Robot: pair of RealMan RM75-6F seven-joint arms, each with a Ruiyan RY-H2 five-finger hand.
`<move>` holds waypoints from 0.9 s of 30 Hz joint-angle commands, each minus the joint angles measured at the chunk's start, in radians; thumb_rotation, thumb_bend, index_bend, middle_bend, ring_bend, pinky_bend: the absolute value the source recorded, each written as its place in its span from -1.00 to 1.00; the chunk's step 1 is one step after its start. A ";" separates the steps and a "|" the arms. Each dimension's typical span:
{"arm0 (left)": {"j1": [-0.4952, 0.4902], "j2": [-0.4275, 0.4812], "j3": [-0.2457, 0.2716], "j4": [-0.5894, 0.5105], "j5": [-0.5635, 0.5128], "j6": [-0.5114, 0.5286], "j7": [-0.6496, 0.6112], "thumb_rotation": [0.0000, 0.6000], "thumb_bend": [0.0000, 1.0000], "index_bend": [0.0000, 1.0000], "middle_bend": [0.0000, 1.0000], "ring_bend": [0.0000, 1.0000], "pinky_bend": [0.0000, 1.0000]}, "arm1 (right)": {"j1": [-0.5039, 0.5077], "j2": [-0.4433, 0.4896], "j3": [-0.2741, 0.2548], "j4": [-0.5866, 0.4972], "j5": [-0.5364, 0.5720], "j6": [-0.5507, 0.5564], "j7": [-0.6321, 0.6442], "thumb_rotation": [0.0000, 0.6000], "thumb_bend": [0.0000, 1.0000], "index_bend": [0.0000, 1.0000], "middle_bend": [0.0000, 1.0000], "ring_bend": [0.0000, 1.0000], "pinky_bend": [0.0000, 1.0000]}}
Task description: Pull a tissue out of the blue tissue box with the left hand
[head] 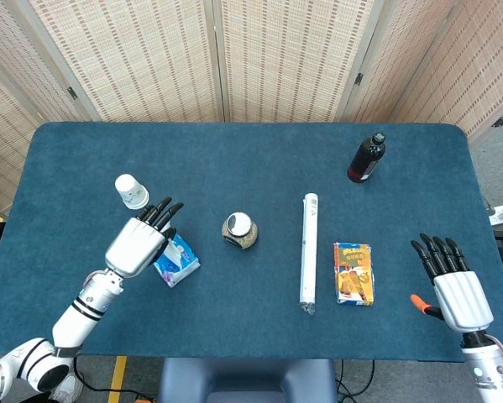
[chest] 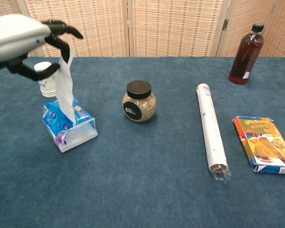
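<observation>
White tissue (chest: pixel 64 90) stretched upright from blue tissue box (chest: pixel 70 127) (table's left).
</observation>
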 commanded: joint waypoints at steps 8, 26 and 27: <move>-0.030 0.185 -0.136 -0.202 -0.147 0.021 0.093 1.00 0.25 0.39 -0.65 -0.75 -0.37 | -0.006 0.007 -0.002 -0.005 -0.007 0.015 0.010 1.00 -0.88 -1.00 -1.00 -1.00 -0.98; 0.231 0.111 0.066 0.071 -0.096 0.252 -0.231 1.00 0.24 0.37 -0.66 -0.76 -0.40 | -0.005 0.000 -0.007 -0.012 -0.008 0.003 -0.024 1.00 -0.88 -1.00 -1.00 -1.00 -0.98; 0.248 0.101 0.074 0.086 -0.096 0.265 -0.260 1.00 0.24 0.36 -0.66 -0.76 -0.40 | -0.004 -0.001 -0.007 -0.012 -0.007 0.001 -0.027 1.00 -0.88 -1.00 -1.00 -1.00 -0.98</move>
